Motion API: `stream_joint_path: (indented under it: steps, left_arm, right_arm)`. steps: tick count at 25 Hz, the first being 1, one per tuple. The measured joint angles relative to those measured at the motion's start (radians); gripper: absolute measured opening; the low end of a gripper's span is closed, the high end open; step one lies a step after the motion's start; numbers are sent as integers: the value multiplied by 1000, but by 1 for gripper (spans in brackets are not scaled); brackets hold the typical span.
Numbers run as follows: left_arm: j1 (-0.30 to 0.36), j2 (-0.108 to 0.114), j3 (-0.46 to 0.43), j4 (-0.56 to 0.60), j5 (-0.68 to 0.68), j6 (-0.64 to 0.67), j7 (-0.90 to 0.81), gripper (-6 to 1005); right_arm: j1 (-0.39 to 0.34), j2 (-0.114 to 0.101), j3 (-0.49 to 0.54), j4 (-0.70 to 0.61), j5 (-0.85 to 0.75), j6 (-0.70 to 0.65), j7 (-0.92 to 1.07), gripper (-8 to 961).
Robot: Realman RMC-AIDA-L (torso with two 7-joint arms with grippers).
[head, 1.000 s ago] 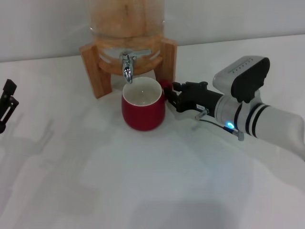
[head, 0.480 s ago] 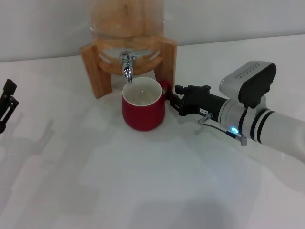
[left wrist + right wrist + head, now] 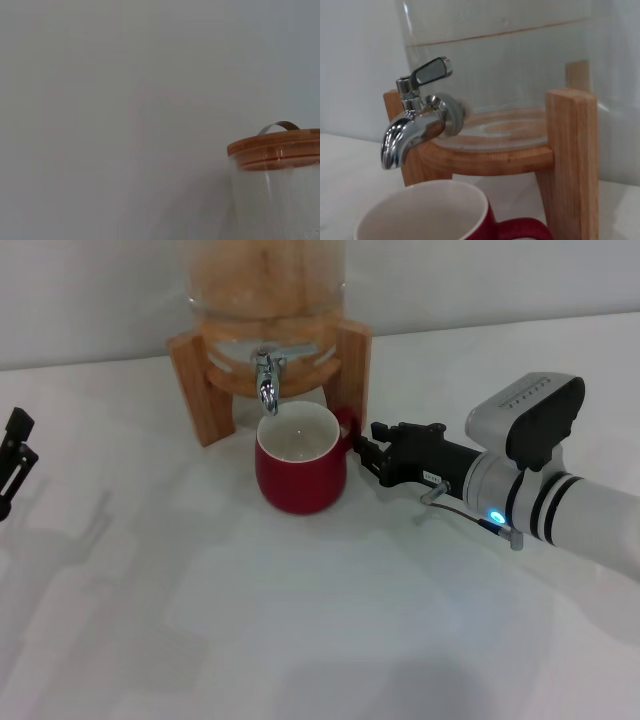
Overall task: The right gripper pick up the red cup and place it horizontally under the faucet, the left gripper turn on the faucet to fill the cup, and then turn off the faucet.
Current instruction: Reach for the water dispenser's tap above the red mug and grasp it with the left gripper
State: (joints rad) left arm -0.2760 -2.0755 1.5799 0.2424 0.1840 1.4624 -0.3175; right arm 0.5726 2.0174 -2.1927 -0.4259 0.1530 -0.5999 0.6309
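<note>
The red cup [image 3: 300, 468] stands upright on the white table, its off-white inside facing up directly below the spout of the chrome faucet [image 3: 267, 380]. Its small handle [image 3: 347, 421] points to the right. My right gripper [image 3: 368, 452] sits just right of that handle, open, a fingertip still at it and holding nothing. The right wrist view looks past the cup's rim [image 3: 425, 210] up at the faucet [image 3: 415, 125], whose lever points away from the spout. At the far left edge, my left gripper [image 3: 14, 455] is parked far from the faucet.
The clear dispenser rests on a wooden stand [image 3: 195, 390] at the back of the table. The stand's right leg [image 3: 355, 365] is close behind the cup handle. The left wrist view shows only a wall and the dispenser's wooden lid [image 3: 275, 150] and clear upper body.
My right gripper has drawn back to the right, with a fingertip still at the cup handle. The cup stays under the faucet and the left arm has not moved.
</note>
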Motion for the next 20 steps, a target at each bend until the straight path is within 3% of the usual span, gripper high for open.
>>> stream_joint_path:
  steps: [20]
  left_arm:
    - [-1, 1, -6, 0, 0, -2, 0, 823]
  right_arm:
    - [-40, -8, 7, -2, -1, -29, 1, 290]
